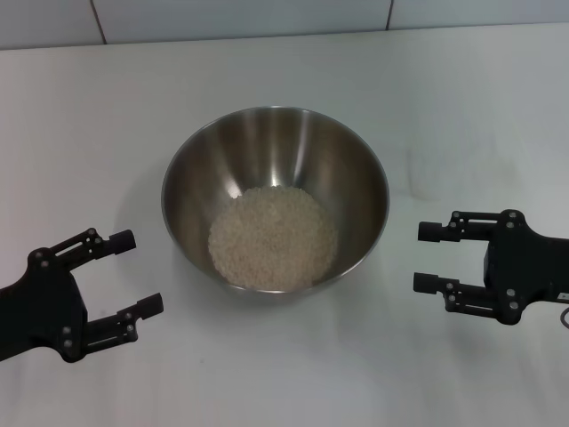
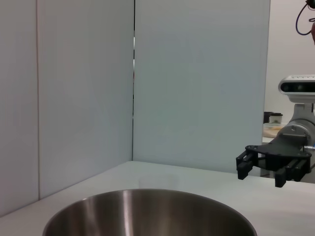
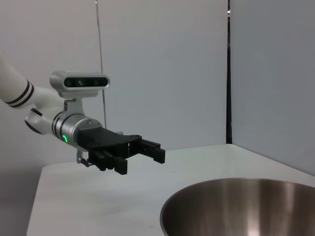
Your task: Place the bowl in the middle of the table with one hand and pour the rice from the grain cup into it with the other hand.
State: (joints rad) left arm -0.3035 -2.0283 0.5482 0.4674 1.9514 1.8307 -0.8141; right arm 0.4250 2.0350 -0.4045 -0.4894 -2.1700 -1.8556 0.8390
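The steel bowl (image 1: 267, 147) stands in the middle of the white table (image 1: 107, 124), with a mound of off-white rice (image 1: 273, 237) covering its bottom. My left gripper (image 1: 139, 271) hovers open and empty to the bowl's left, near the front edge. My right gripper (image 1: 424, 257) is open and empty to the bowl's right. A faint translucent grain cup (image 1: 449, 165) appears to stand on the table behind the right gripper. The left wrist view shows it dimly as the cup (image 2: 156, 182) beyond the bowl's rim (image 2: 147, 194).
A pale wall (image 1: 267, 18) runs along the table's far edge. The left wrist view shows the right gripper (image 2: 261, 172) across the bowl. The right wrist view shows the left gripper (image 3: 142, 160) beyond the bowl's rim (image 3: 236, 184).
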